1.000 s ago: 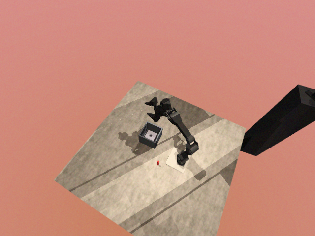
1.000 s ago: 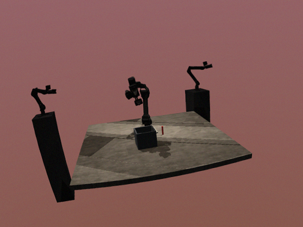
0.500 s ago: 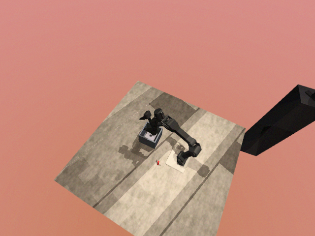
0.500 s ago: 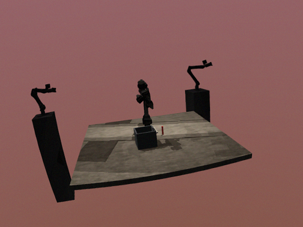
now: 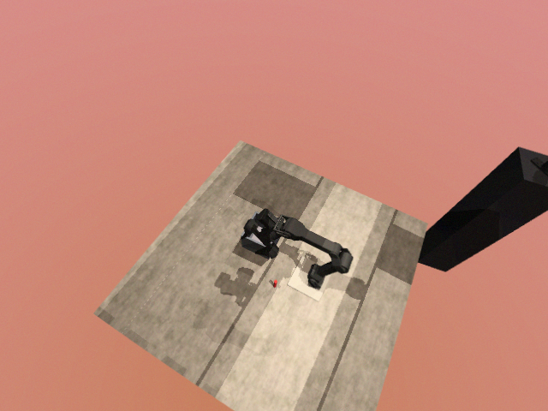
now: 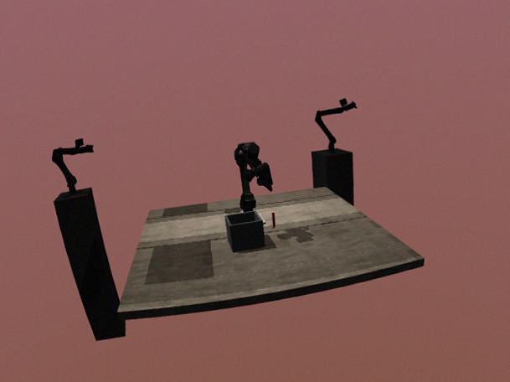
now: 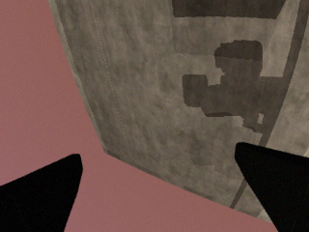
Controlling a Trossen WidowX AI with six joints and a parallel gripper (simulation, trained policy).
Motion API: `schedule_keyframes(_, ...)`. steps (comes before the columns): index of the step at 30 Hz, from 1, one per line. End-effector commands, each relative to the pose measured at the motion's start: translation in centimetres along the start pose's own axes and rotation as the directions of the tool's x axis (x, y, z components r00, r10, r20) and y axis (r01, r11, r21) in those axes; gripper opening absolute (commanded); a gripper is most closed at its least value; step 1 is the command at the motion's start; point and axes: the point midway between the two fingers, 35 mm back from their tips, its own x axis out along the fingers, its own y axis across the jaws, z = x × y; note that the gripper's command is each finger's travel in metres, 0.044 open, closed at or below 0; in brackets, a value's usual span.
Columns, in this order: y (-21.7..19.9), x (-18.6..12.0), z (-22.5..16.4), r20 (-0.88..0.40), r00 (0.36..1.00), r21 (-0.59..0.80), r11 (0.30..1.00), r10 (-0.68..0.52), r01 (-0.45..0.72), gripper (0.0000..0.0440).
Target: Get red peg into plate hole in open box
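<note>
The red peg (image 5: 275,283) (image 6: 274,219) stands upright on the table beside the box. The open dark blue-grey box (image 5: 252,245) (image 6: 247,237) stands on the table; in the top view the arm covers much of it. Pale patches of its inside show between the arm's parts, but the hole in the plate cannot be made out. My gripper (image 7: 160,157) (image 6: 269,185) is open and empty, high above the table. In the exterior view it points downward, above the peg in the picture. The peg and box are out of the wrist view.
The arm's base stands on a white mat (image 5: 304,290) close to the peg. Two dark pillars (image 6: 86,255) (image 6: 332,173) with other arms on them stand at the table's sides. The wrist view shows the table (image 7: 145,97), its edge and the arm's shadow.
</note>
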Motion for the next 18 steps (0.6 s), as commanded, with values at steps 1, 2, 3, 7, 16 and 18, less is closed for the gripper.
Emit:
schedule_keyframes(1,-2.2,0.9,-0.6,-0.004,0.997,0.0,0.997,-0.083,0.083,0.0437)
schedule_keyframes(2,-2.9,1.1,-0.8,-0.006,0.994,-0.003,0.994,-0.11,0.11,0.0437)
schedule_keyframes(3,-3.6,1.3,-1.1,-0.007,0.991,-0.006,0.991,-0.137,0.137,0.0436)
schedule_keyframes(7,-6.5,2.0,-1.8,-0.006,0.97,-0.019,0.97,-0.243,0.243,0.0436)
schedule_keyframes(16,-12.4,2.9,-2.7,0.037,0.891,-0.046,0.89,-0.453,0.454,0.0439)
schedule_keyframes(18,-13.6,3.0,-2.7,0.052,0.87,-0.052,0.868,-0.491,0.493,0.044)
